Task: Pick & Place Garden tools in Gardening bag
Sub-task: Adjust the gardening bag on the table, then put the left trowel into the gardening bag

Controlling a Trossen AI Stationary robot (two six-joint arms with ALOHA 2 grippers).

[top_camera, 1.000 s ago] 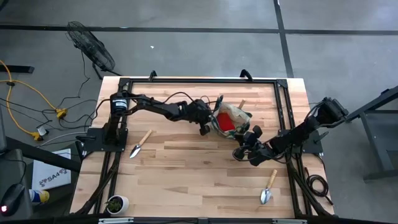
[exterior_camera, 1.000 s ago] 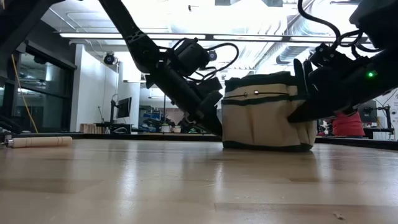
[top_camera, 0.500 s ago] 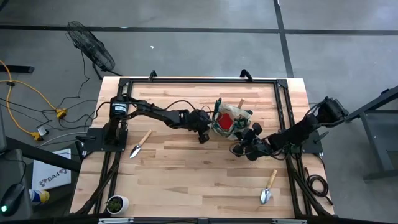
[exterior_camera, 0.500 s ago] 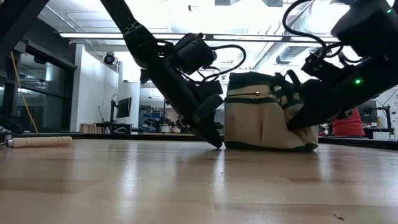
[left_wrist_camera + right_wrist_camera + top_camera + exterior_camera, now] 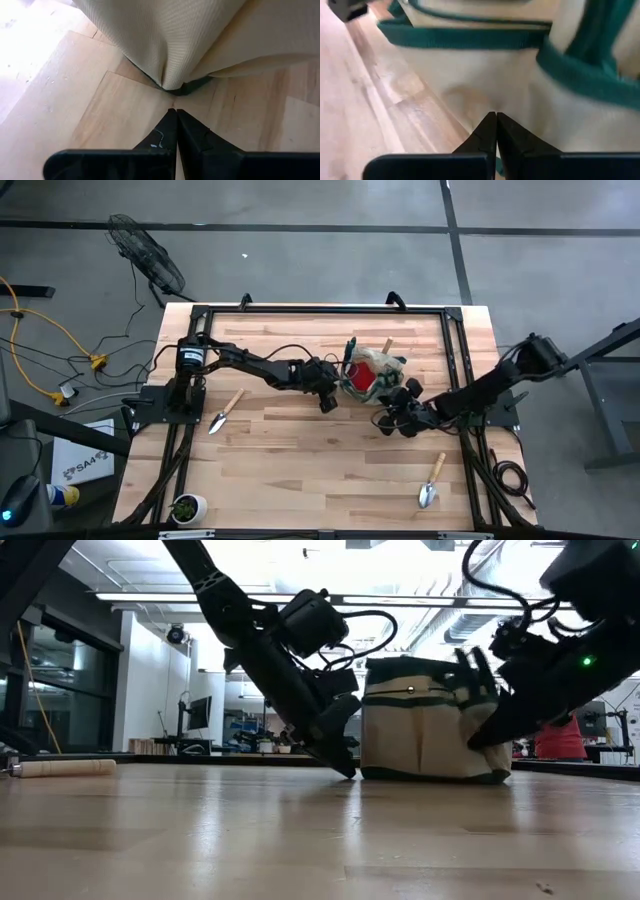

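The gardening bag (image 5: 378, 365), beige canvas with green trim, stands on the table right of centre. A red item (image 5: 358, 378) lies inside it, and a wooden handle (image 5: 388, 347) sticks out of its far side. My left gripper (image 5: 327, 404) is shut. Its tip is down at the table, just short of the bag's lower left corner (image 5: 175, 90). My right gripper (image 5: 388, 408) is shut at the bag's near right side. One wooden-handled trowel (image 5: 226, 413) lies at the left and another (image 5: 431, 480) at the near right. My right gripper has its shut fingertips (image 5: 496, 116) against the bag's beige side wall (image 5: 470, 90), below the green trim. They slant down from the table's right. The bag stands upright on its base. Whether my left gripper touches the bag, I cannot tell.
A small potted plant (image 5: 187, 506) stands at the near left corner. Black frame rails (image 5: 320, 310) run round the table's edges. Bare wood lies between the two trowels, along the near half of the table.
My left gripper has swung toward the table's near edge along the bag's left side, and its tip has sunk to the table. The bag's left wall has drawn in and straightened, so the bag now stands narrower and more upright.
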